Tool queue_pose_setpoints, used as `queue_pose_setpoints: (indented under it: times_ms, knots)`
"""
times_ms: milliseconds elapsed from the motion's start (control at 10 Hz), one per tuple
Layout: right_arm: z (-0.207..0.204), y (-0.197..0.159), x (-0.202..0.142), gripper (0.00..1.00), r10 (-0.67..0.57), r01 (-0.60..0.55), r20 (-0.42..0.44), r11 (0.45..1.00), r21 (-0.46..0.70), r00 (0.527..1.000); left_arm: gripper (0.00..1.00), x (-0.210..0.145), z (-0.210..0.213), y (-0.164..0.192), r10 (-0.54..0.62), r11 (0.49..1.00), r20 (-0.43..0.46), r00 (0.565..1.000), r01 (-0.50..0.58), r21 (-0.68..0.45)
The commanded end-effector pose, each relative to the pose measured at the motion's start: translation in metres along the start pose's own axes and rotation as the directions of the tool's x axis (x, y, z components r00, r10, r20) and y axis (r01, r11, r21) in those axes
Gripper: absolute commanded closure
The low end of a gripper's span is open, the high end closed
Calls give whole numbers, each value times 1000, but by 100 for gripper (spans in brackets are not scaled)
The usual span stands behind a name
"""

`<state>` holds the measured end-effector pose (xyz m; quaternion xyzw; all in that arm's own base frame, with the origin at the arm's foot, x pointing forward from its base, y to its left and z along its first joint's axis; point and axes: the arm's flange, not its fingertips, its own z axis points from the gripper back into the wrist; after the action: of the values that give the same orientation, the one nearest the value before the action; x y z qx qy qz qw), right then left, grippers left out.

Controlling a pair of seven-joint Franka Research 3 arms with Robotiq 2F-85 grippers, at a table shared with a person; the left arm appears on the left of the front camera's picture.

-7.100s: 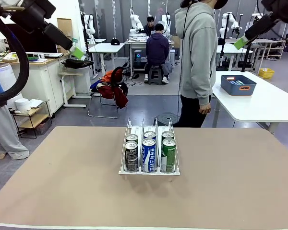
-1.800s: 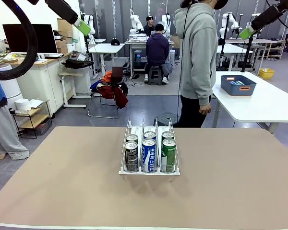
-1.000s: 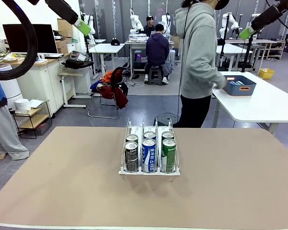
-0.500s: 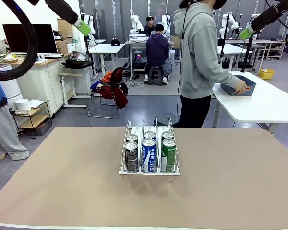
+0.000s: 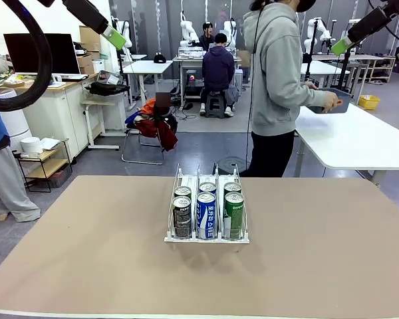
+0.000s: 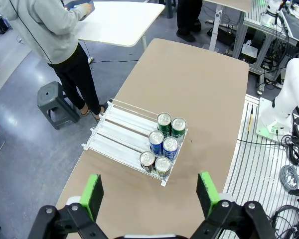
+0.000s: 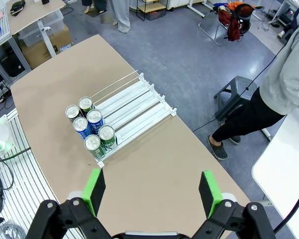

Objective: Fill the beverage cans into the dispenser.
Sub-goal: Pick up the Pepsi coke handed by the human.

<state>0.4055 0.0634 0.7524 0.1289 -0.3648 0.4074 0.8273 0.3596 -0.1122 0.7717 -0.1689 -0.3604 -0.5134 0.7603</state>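
The dispenser (image 5: 207, 238) stands in the middle of the brown table, its low front lip toward me. Several beverage cans stand in two rows at its front: a black can (image 5: 182, 217), a blue can (image 5: 206, 215) and a green can (image 5: 234, 214) lead the lanes. My left gripper (image 5: 112, 36) hangs high at the upper left, open and empty. At the upper right, equally high, my right gripper (image 5: 340, 45) is open and empty. From above, the left wrist view has the dispenser (image 6: 114, 138) and cans (image 6: 162, 145) beyond the open gripper (image 6: 149, 194). The right wrist view shows the dispenser (image 7: 134, 102), cans (image 7: 90, 130) and open gripper (image 7: 152, 191).
A person in a grey hoodie (image 5: 277, 73) stands beyond the table's far edge, turned to a white side table (image 5: 359, 139) and holding a blue bin (image 5: 319, 106) above it. A grey stool (image 7: 232, 103) stands by the person. The brown table (image 5: 86, 252) is bare around the dispenser.
The person has turned to the white side table, grasped the blue bin and lifted it. Both arms have risen a little and the cans have stayed put.
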Motion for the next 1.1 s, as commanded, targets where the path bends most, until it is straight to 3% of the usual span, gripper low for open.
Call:
queue_pose_setpoints:
  times_ms: [0,1000]
  knots:
    - [0,1,0,0,2,-2,-1,1000,3,1000,0,0,0,0,6,1000,-1,1000,-6,8]
    - [0,1,0,0,2,-2,-1,1000,3,1000,0,0,0,0,6,1000,-1,1000,-6,8]
